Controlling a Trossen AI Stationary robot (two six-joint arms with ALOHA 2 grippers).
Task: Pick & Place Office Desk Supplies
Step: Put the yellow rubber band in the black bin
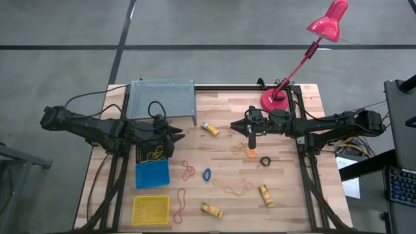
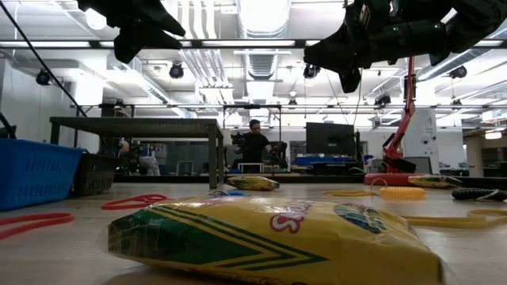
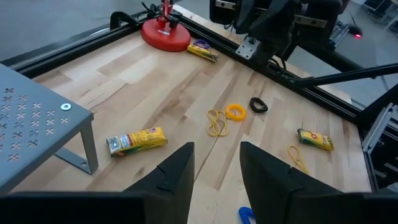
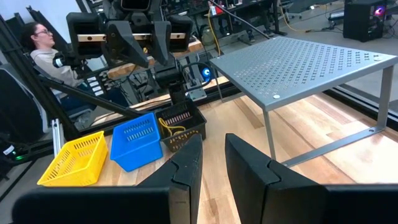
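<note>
Small supplies lie scattered on the wooden table: yellow packs (image 1: 209, 129) (image 1: 211, 210) (image 1: 266, 195), red band loops (image 1: 188, 170) (image 1: 181, 201), a blue ring (image 1: 207, 174), two yellow bands (image 1: 238, 148), an orange ring (image 1: 251, 153) and a black ring (image 1: 266, 160). Yellow bands lie in the black bin (image 1: 153, 154). My left gripper (image 1: 170, 140) hangs open at that bin's right edge, raised above the table, and holds nothing (image 3: 216, 174). My right gripper (image 1: 250, 130) is open too (image 4: 212, 168), raised, just beyond one yellow band and the orange ring.
A blue bin (image 1: 152, 174) and a yellow bin (image 1: 150, 210) stand in a row with the black one near the left edge. A grey perforated shelf (image 1: 162, 97) stands at the far left, a pink lamp's base (image 1: 275, 101) at the far right. A person (image 4: 43, 50) sits beyond the table.
</note>
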